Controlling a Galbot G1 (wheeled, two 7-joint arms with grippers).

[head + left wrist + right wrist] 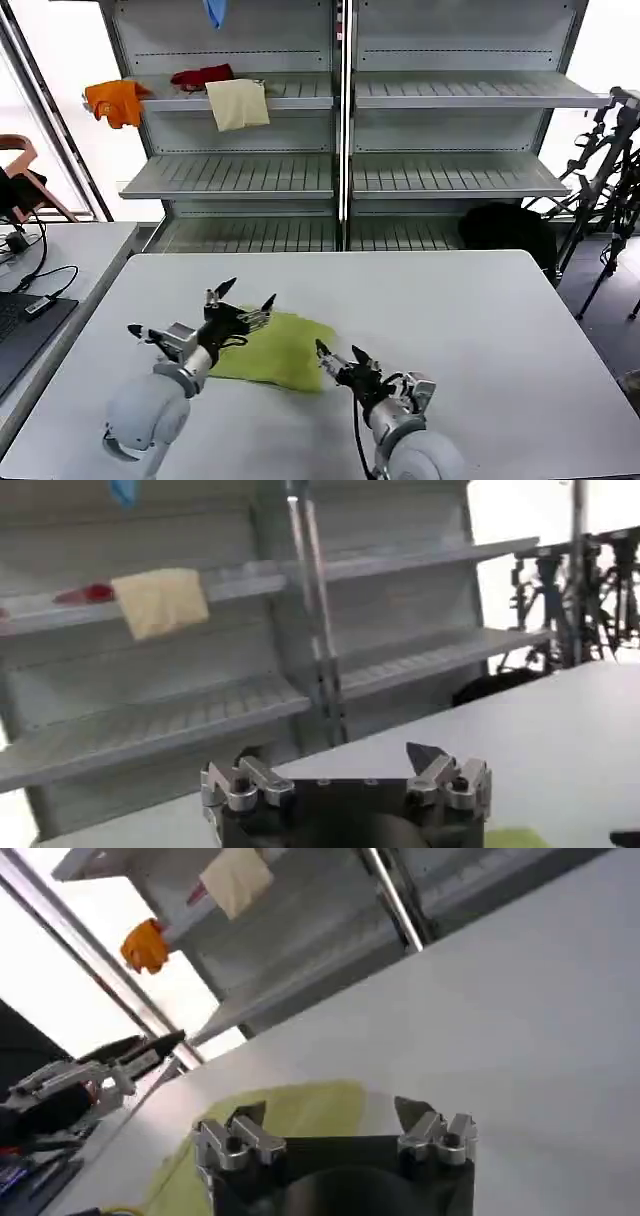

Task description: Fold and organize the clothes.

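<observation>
The lime T-shirt [278, 347] lies loosely spread on the white bench [480, 330], nearer its front edge and left of centre. The left pincer [240, 296] hovers over the shirt's left, far part with its fingers spread open, holding nothing. The right pincer [338, 353], also open and empty, sits at the shirt's right front corner, above the bench.

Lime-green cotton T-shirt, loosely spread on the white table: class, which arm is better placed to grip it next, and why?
Probably the right. The left gripper, jaws open, hovers over the lime-green cotton T-shirt's left part; the right gripper, also open, sits lower, just off its right edge.
</observation>
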